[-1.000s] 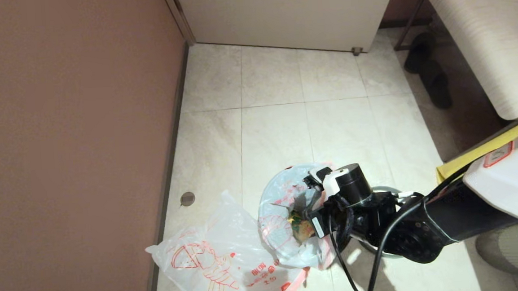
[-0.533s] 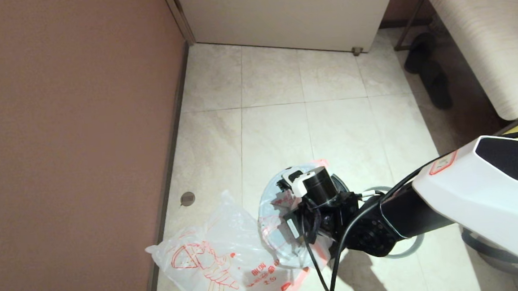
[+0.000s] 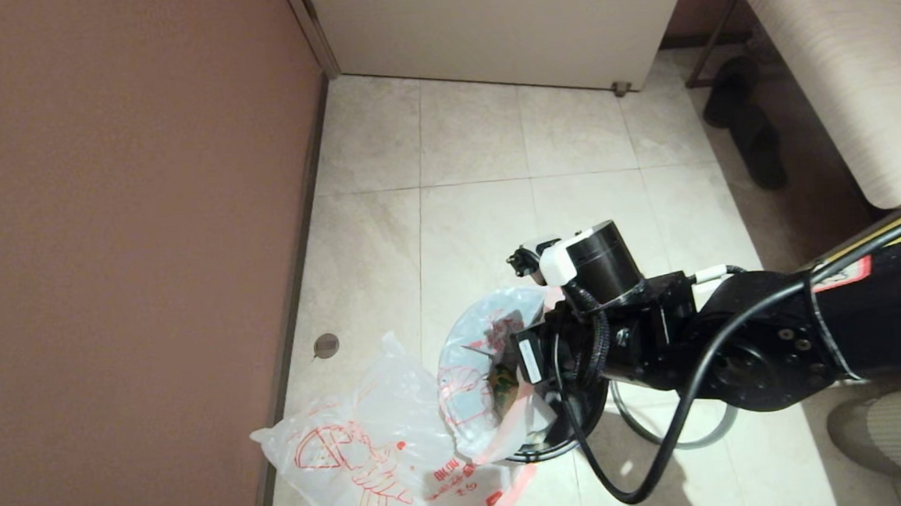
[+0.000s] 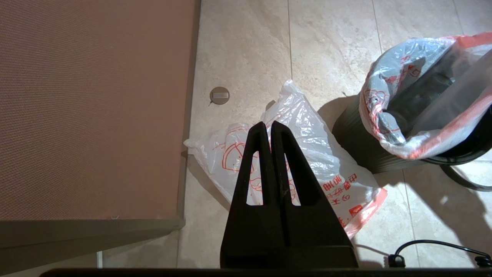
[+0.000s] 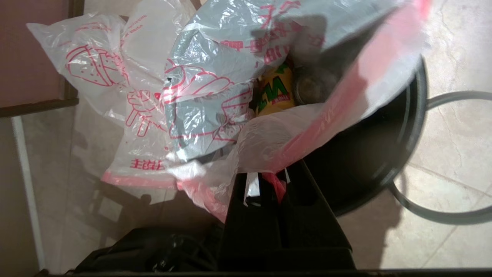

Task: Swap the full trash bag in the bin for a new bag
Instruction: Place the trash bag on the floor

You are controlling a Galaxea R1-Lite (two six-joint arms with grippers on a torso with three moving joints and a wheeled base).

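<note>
Right pincer [image 5: 273, 181] sits at the near rim of the bin [image 3: 579, 433], its fingers pressed together on the pink-red edge band of the full trash bag [image 3: 474, 377]; in the right wrist view a fold of that band shows pinched between the two black fingers. The bag is partly lifted out of the bin and leans toward the robot's left, mouth open, with a yellow-and-green printed package [image 5: 275, 94] and a dark round item visible inside. The bin, black and round, stands on the tiled floor [image 3: 475, 150]; its thin grey rim ring [image 3: 704, 433] lies flat on the floor just beside it on the robot's right. The new bag [image 3: 353, 447], red cartoon print facing up, lies spread on the floor to the bin's left, touching or nearly touching its base, close to the brown wall [image 3: 120, 226]. Left pincer [image 4: 270, 129] hangs above the new bag, clear of it, fingers closed on each other with nothing between. A black cable [image 3: 628, 477] loops down from the right arm.
</note>
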